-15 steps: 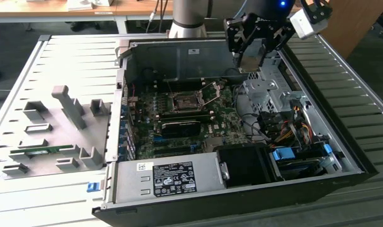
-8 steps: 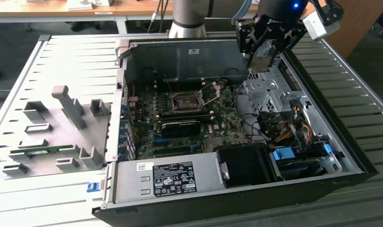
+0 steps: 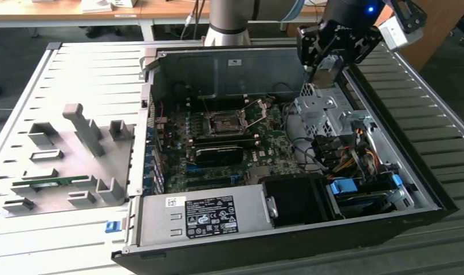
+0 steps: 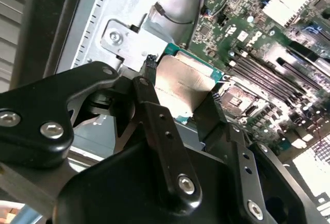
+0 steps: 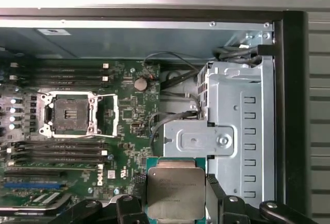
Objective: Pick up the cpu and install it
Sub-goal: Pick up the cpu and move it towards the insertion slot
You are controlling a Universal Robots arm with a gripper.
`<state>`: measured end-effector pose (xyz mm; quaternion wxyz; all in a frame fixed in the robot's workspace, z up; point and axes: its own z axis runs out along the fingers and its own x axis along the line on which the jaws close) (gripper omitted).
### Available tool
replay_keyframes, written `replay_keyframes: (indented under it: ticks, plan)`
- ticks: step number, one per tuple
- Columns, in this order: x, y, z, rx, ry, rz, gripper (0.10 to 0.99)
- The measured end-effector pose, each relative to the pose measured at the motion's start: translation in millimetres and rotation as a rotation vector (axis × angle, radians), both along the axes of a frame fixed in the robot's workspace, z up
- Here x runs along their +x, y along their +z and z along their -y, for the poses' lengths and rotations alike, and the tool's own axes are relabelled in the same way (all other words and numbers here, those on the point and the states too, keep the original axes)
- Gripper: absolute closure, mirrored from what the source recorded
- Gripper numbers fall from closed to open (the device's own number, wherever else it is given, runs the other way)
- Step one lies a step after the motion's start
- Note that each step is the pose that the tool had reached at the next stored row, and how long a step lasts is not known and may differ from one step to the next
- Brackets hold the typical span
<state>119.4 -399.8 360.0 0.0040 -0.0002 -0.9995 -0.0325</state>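
Here, cpu (image 5: 176,193) clamped between the tool (image 5: 175,183) fingers (image 4: 157,121), socket (image 5: 69,113) well apart

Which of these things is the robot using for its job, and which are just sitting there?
For the job:
- the cpu, held in the jaws of the gripper
- the open socket on the motherboard

Just sitting there:
- the green memory stick on the grey plate
- the power supply
- the metal drive cage
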Motion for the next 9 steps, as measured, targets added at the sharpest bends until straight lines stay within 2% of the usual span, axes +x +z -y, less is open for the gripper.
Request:
replay_keyframes:
  ticks: [4, 9]
  plan:
    - [-3.3, -0.4, -0.7, 0.000, 0.000, 0.0000, 0.545]
    - [-25.1, -0.4, -1.0, 0.000, 0.000, 0.0039, 0.545]
